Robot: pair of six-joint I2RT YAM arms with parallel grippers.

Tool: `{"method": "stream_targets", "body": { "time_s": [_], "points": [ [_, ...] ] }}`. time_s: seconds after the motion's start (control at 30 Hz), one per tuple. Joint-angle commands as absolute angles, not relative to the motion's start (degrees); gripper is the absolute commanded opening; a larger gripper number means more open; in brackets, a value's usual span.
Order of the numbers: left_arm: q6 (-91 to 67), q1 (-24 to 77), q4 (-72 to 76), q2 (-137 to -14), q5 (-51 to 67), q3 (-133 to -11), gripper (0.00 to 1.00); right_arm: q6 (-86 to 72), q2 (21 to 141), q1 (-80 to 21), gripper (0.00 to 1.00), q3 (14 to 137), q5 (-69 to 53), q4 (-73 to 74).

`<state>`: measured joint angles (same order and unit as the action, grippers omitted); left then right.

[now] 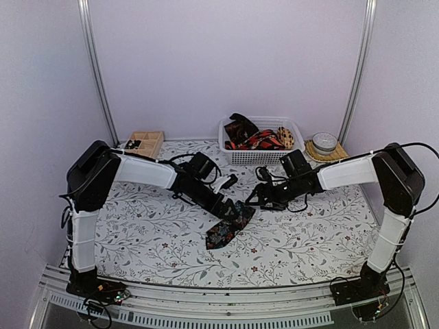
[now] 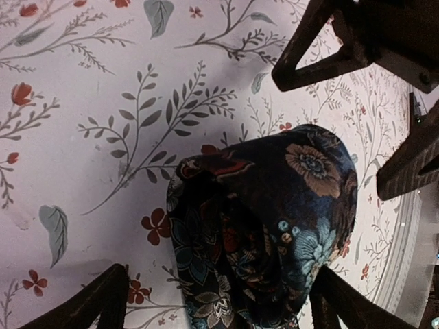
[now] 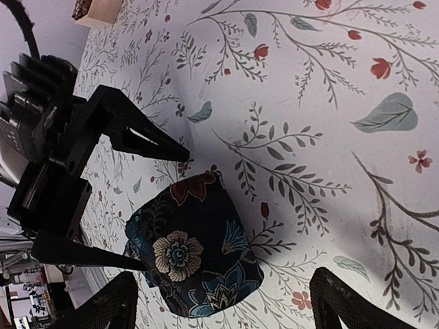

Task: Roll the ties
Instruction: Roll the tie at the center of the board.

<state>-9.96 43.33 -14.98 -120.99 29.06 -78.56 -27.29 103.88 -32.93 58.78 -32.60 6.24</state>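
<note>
Dark floral tie (image 1: 221, 234) lies mid-tabletop (image 1: 151, 233), flat pointed tail nearest us, far end coiled. From above, the tools hide that coil. Left tool (image 3: 167, 211) stands apart, straddling the coil. Right tool (image 2: 328, 131) is apart too, just beside it. At the back we see jumbled ties (image 1: 255, 139) in the basket (image 1: 264, 157), count unclear, with a tray (image 1: 147, 140) to its left.
</note>
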Motion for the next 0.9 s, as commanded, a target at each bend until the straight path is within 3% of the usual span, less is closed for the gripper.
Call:
{"method": "stream_targets", "body": {
  "time_s": [0.0, 0.23, 0.57, 0.87],
  "points": [
    [-9.1, 43.0, -18.4, -122.4, 29.6, -76.1, 0.9, -23.6, 109.0, -32.6, 0.87, 58.9, -39.0, 1.0],
    [-8.2, 43.0, -18.9, -122.8, 31.0, -75.3, 0.8, -21.5, 111.6, -33.1, 0.87, 59.4, -42.2, -2.0],
    [-8.1, 43.0, -18.4, -121.8, 30.2, -72.7, 0.73, -18.2, 114.5, -36.1, 0.87, 62.3, -43.6, 2.1],
    [-8.4, 42.8, -17.7, -122.0, 30.6, -71.6, 0.68, -16.4, 113.9, -38.9, 0.79, 62.3, -40.7, 2.8]
  ]
}}
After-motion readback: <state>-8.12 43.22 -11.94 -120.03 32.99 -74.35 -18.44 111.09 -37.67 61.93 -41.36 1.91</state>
